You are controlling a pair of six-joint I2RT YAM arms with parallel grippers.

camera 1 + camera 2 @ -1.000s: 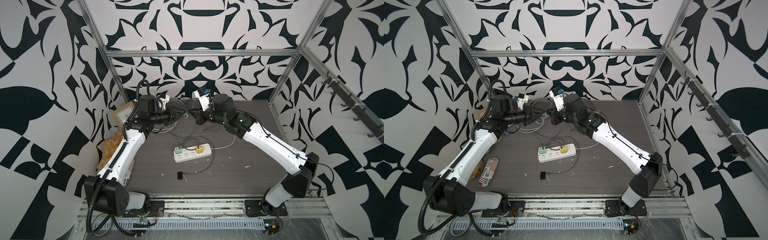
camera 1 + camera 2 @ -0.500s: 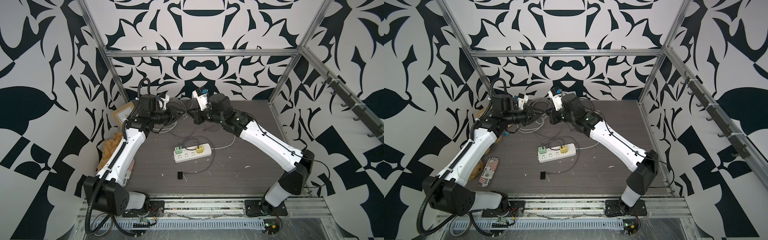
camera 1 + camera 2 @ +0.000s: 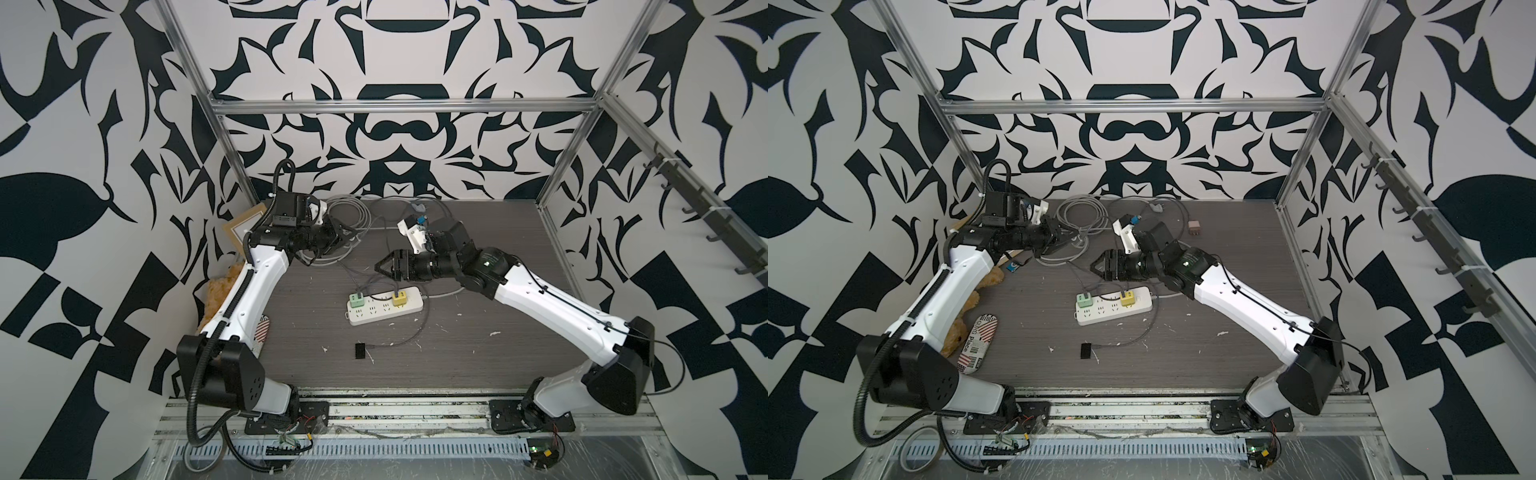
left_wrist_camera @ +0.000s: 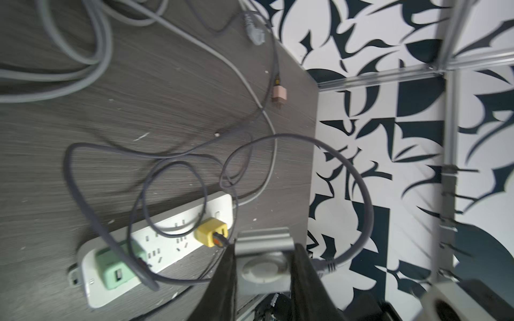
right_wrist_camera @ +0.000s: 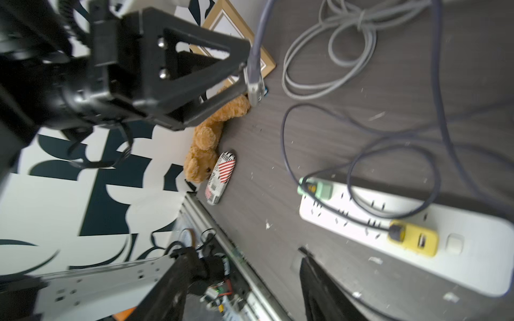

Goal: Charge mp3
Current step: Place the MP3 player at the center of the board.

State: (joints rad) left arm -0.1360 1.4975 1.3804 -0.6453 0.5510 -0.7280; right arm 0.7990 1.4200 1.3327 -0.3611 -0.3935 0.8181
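The mp3 (image 4: 264, 268) is a small silver-grey square player with a pale control ring, and my left gripper (image 4: 262, 250) is shut on it. That gripper hangs above the table's far left in both top views (image 3: 349, 239) (image 3: 1073, 243). A grey cable's plug (image 4: 325, 264) sits against the player's edge; the right wrist view shows plug and player (image 5: 254, 83) at the left fingertips. My right gripper (image 3: 379, 266) (image 3: 1096, 266) is open and holds nothing. It stands a short way right of the left one, over the far side of the power strip (image 3: 384, 309).
Green (image 3: 356, 300) and yellow (image 3: 400, 297) charger cubes sit in the strip. A pink cube (image 3: 1194, 227) and coiled grey cable (image 3: 349, 212) lie at the back, a black device (image 3: 360, 350) in front. Teddy (image 3: 955, 332), striped case (image 3: 980, 340), frame (image 3: 241, 226) and a tiny blue thing (image 3: 1013, 266) crowd the left.
My right gripper has opened and drawn back toward the strip, away from the left gripper it met before. The left gripper has moved down and a little to the left, and kept its grip.
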